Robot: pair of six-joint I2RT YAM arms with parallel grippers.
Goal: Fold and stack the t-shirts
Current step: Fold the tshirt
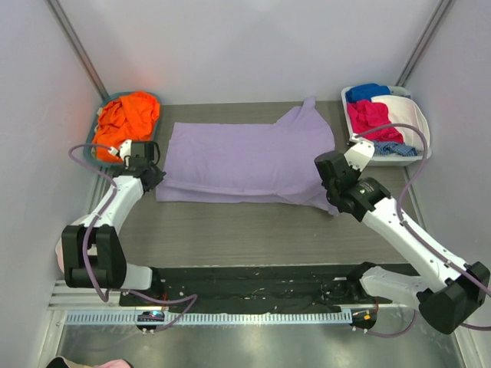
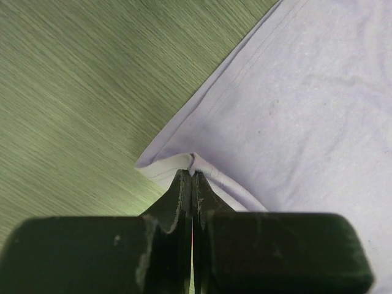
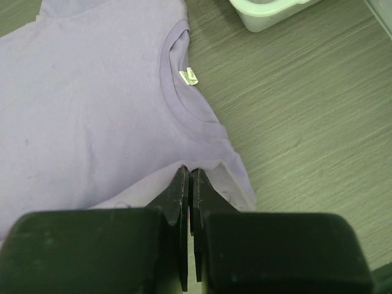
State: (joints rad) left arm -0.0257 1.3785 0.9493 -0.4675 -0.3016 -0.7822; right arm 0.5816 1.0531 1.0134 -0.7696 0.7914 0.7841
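the lavender t-shirt [image 1: 245, 157] is spread flat and sideways across the middle of the table, its hem to the left and its round collar [image 3: 184, 92], with a small white label [image 3: 190, 76] inside, to the right. one short sleeve [image 1: 307, 109] is pointed toward the far side. a narrow doubled layer is seen along the near edge, and the near left corner [image 2: 184, 162] is drawn up into a small peak. the orange t-shirt [image 1: 126, 119] is heaped, crumpled, at the far left.

The t-shirt [image 1: 230, 157] lies between left bin [image 1: 102, 105] and right bin [image 1: 418, 153].
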